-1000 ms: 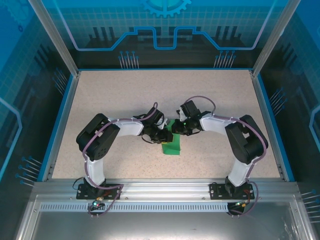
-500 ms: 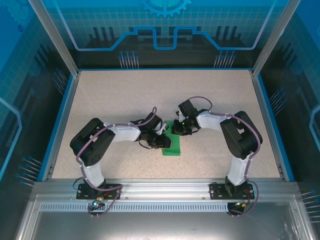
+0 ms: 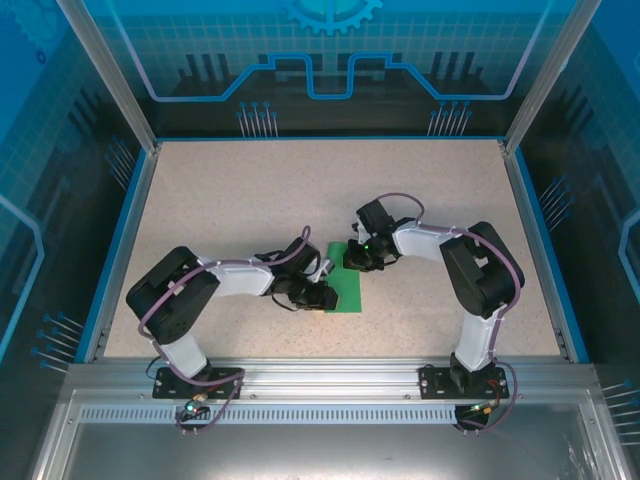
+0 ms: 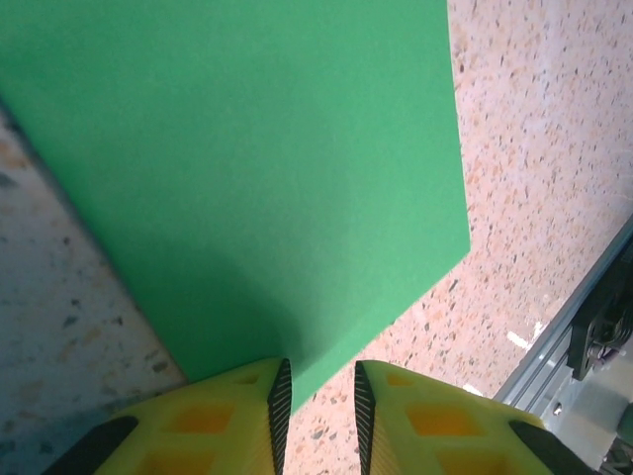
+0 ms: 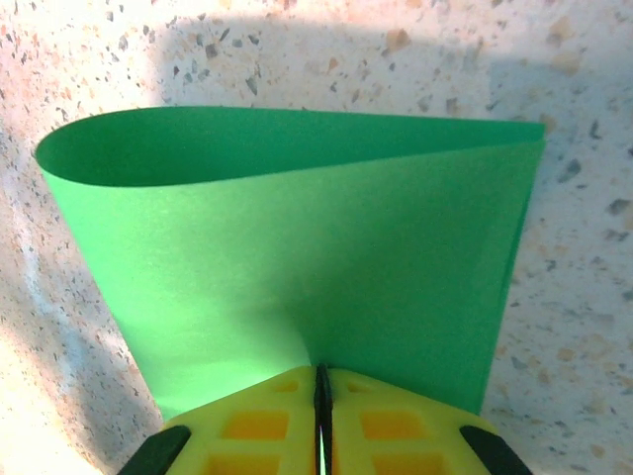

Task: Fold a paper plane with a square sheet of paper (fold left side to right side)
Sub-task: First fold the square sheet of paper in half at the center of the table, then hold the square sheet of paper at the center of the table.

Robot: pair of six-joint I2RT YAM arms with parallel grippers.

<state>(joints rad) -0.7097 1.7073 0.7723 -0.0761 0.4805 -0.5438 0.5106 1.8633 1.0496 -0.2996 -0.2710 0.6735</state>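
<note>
Where the two arms meet near the middle of the speckled beige tabletop [image 3: 250, 200], the thin, bright green square sheet of paper [image 3: 350, 287] lies doubled over. Its bend is a soft, uncreased loop [image 5: 297, 247]. At its 12 o'clock end the right gripper [image 5: 322, 386] is pinched tight on both layers. At 8 o'clock the left gripper [image 4: 316, 396] stands slightly parted at the smooth sheet's edge [image 4: 247, 168].

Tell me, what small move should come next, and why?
Probably press the left fingers onto the paper's rounded fold to crease it: the right fingers clamp the doubled paper, yet the fold bulges, uncreased.
</note>
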